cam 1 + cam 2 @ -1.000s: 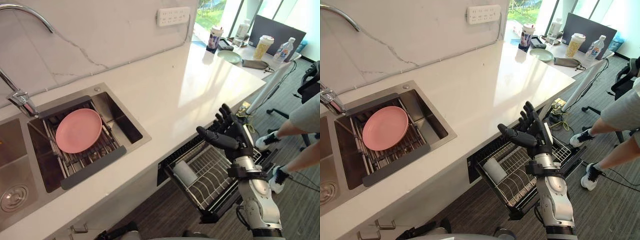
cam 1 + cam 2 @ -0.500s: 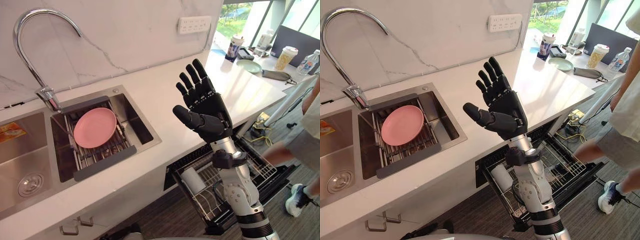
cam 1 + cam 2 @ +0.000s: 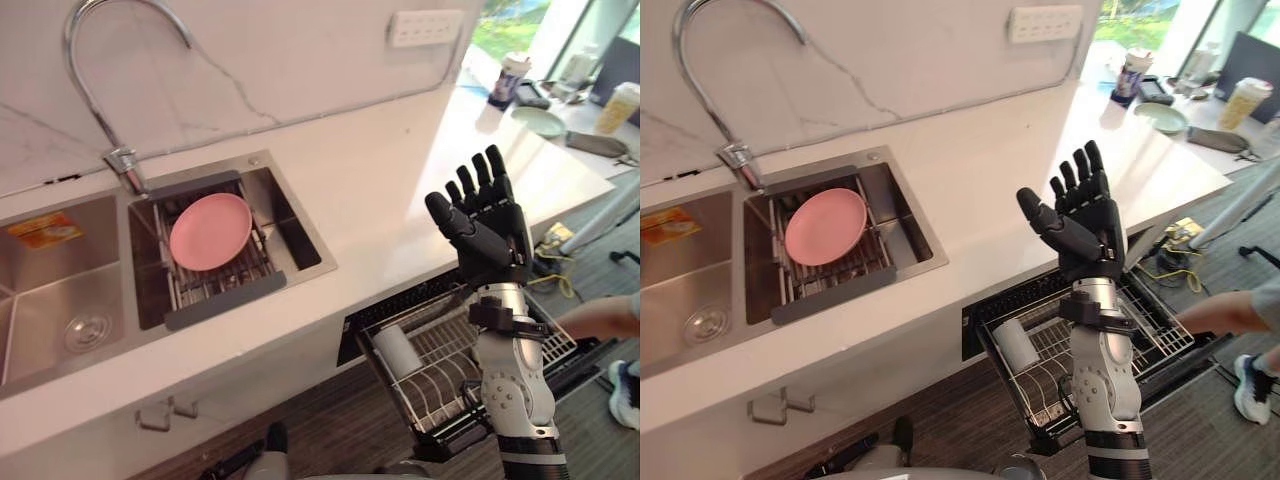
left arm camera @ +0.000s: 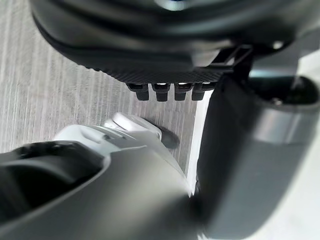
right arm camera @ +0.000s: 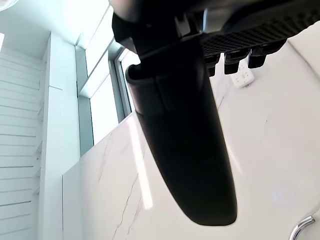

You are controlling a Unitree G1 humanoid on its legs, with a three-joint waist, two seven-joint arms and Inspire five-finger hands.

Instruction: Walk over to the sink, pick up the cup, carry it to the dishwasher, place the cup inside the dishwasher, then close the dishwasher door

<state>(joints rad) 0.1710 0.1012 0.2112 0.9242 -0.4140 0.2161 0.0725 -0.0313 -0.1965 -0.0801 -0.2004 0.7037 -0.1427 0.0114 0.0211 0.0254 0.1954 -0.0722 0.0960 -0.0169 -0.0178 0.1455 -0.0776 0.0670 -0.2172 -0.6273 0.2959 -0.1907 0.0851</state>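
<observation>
A white cup lies on its side in the wire rack of the dishwasher, which is pulled out from under the counter with the door down. My right hand is raised above the rack, in front of the counter's edge. It is open, with straight fingers pointing up, and holds nothing; its thumb juts out in the right wrist view. My left hand hangs low over the grey floor, with its fingers relaxed and nothing in it.
A pink plate rests on a drainer rack in the steel sink, under a curved tap. The white counter runs to the right. A person's arm and shoe are beside the open door. Cups stand on a far table.
The camera has swung, so more of the sink shows. My right hand rose from just above the rack to chest height and has now dropped a little, still open. The person has shifted.
</observation>
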